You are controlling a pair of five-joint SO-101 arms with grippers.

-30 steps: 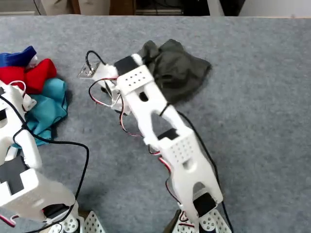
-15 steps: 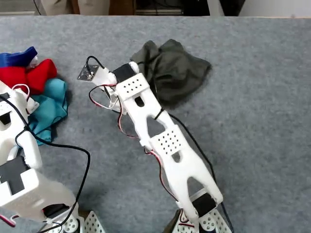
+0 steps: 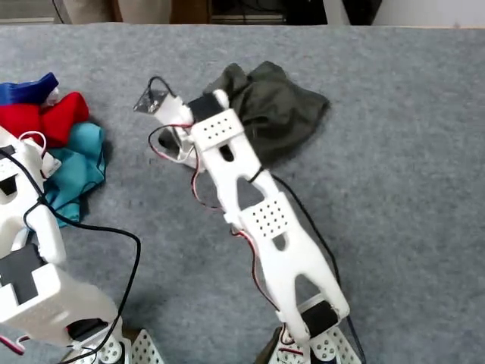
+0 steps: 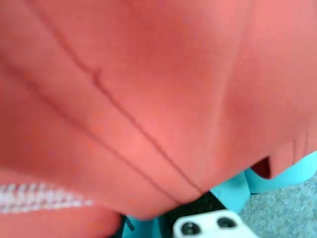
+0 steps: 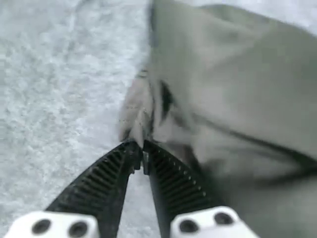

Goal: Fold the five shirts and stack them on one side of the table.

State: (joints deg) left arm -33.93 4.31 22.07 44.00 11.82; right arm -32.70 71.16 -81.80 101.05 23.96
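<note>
Right hand [image 5: 142, 148]: drawn in to a hairline gap, pinching a pale fold at the left edge of the green shirt [image 5: 237, 99]. Low over the grey surface [image 5: 49, 74], far of centre and a little left. Green shirt in a crumpled heap, unfolded, spreading right from that hand. White arm [image 3: 258, 212] stretched from the near edge up to the heap, with red and black wires [image 3: 170, 140] looping off its left side.

Left hand [image 3: 26, 152]: at the left edge, pressed close against the red shirt [image 4: 148, 99]; closed. Red shirt bunched, with a seam line running across the cloth. Teal shirt [image 3: 76, 167] touching it on the near side, spilling toward the middle of the surface. Blue shirt [image 3: 26, 89] touching the red one on the far side. All three in one loose pile at the far left, crumpled and unfolded, well apart from the green shirt.
</note>
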